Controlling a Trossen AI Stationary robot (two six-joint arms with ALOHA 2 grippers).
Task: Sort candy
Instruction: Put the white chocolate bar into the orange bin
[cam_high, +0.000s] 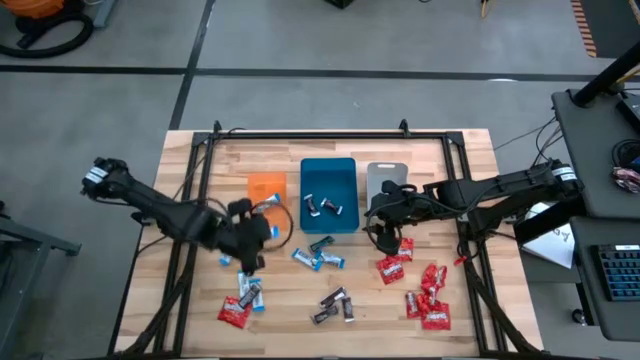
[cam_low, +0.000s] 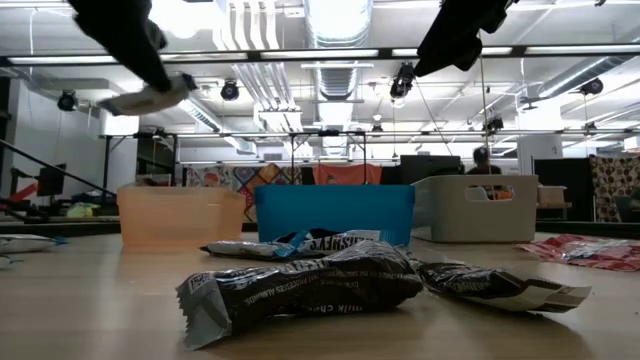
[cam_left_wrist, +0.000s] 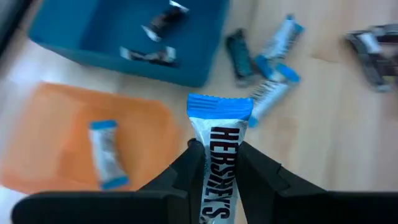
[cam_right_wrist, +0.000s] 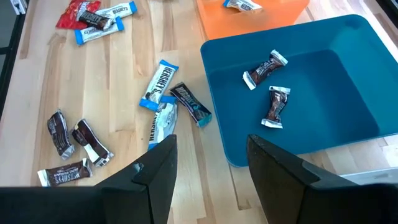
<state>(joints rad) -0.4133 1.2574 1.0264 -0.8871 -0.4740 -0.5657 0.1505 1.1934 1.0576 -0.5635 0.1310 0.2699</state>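
My left gripper (cam_left_wrist: 219, 150) is shut on a blue-and-white candy (cam_left_wrist: 219, 121) and hangs above the table near the orange tray (cam_high: 266, 188); the low view shows it high up (cam_low: 150, 97). The orange tray (cam_left_wrist: 56, 124) holds one blue-and-white candy (cam_left_wrist: 106, 154). Two dark candies (cam_right_wrist: 270, 84) lie in the teal tray (cam_high: 328, 180). My right gripper (cam_right_wrist: 208, 171) stands open over the table by the grey tray (cam_high: 388, 178), with nothing between its fingers. Loose candies lie on the wood: blue-and-white (cam_high: 320, 255), dark (cam_high: 335, 305) and red (cam_high: 425, 295). My left gripper pinches the candy's middle (cam_left_wrist: 221, 155) between its two fingers, which lie on its two long edges. The fingers slant down from the table's left. The blue crimped end (cam_left_wrist: 219, 106) sticks out past the fingertips. The candy is lifted clear of the table and trays.
A further small heap of red and blue-and-white candies (cam_high: 240, 300) lies near the table's front left. A black frame (cam_high: 320, 133) runs along the table's far edge and down both sides. Bare wood shows between the trays and the candy heaps.
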